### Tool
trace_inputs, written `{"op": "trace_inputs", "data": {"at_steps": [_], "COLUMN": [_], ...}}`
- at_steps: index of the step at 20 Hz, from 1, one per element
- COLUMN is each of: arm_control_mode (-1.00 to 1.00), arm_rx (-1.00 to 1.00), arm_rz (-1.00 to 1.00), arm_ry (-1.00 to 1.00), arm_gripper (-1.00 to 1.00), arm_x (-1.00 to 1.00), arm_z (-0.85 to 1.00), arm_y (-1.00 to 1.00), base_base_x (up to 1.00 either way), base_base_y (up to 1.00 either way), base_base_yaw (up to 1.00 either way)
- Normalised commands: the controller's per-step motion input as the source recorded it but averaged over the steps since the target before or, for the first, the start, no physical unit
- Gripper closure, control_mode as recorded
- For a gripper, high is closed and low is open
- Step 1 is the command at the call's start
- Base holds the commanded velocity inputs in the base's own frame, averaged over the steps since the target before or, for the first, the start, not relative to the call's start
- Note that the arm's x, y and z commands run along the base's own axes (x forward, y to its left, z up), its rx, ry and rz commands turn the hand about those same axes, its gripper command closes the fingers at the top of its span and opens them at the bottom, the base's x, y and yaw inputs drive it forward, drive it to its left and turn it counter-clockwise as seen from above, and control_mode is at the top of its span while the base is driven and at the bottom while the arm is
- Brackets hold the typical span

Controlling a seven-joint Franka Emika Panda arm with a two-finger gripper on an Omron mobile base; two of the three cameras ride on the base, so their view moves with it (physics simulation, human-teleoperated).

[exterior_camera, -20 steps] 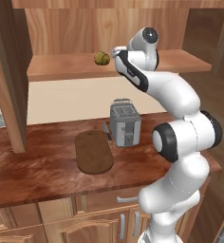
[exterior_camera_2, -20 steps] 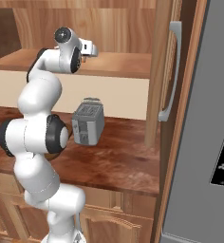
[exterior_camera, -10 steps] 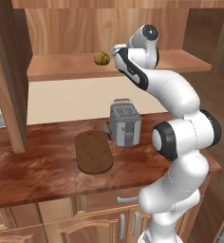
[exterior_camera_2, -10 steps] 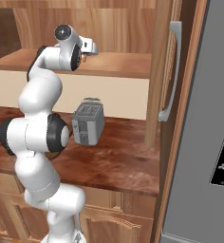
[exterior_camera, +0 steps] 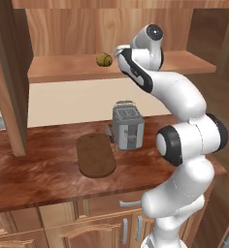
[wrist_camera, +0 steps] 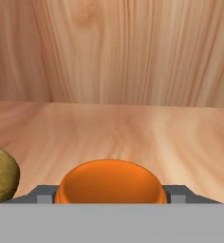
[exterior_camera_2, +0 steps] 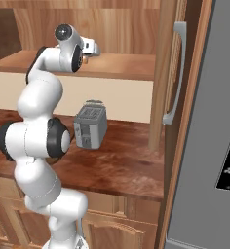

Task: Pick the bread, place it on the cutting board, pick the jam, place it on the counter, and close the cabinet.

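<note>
Up on the cabinet's shelf (exterior_camera: pixel 63 72), your gripper (wrist_camera: pixel 109 198) is lined up on the jam (wrist_camera: pixel 108 182), not the bread. In the hand view the orange jar sits dead centre between the two dark fingertips (wrist_camera: pixel 43 195), one on each side, so the jaws stand spread around it; whether the pads touch its sides yet, you cannot tell. The bread (exterior_camera: pixel 104 59) lies just left of the jar on the same shelf, near enough that its edge shows at the left of the hand view, and from the left base view it is close beside the hand.

That order looks off to me, since the task names the bread first and the cutting board (exterior_camera: pixel 95 155) lies bare on the counter (exterior_camera: pixel 39 169), just left of the toaster (exterior_camera: pixel 128 127). If you go on with the jam, draw it straight back toward you, so the left finger does not nudge the bread and roll it along the shelf.

The cabinet (exterior_camera_2: pixel 166 73) has its door swung out at the right of the right base view, handle facing you, left for last.
</note>
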Motion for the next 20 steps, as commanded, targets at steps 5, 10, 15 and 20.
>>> {"op": "trace_inputs", "data": {"at_steps": [5,10,15,20], "arm_control_mode": [-1.00,-1.00,-1.00,-1.00], "arm_rx": [0.00,0.00,0.00,0.00], "arm_rz": [0.00,0.00,0.00,0.00], "arm_ry": [0.00,0.00,-0.03,-0.02], "arm_gripper": [1.00,1.00,1.00,1.00], "arm_x": [-0.58,-0.58,-0.67,-0.67], "arm_z": [0.00,-0.04,-0.16,-0.16], "arm_y": [-0.01,0.00,-0.08,-0.25], "base_base_x": [0.00,0.00,0.00,0.00], "base_base_y": [0.00,0.00,0.00,0.00], "base_base_yaw": [0.00,0.00,0.00,0.00]}}
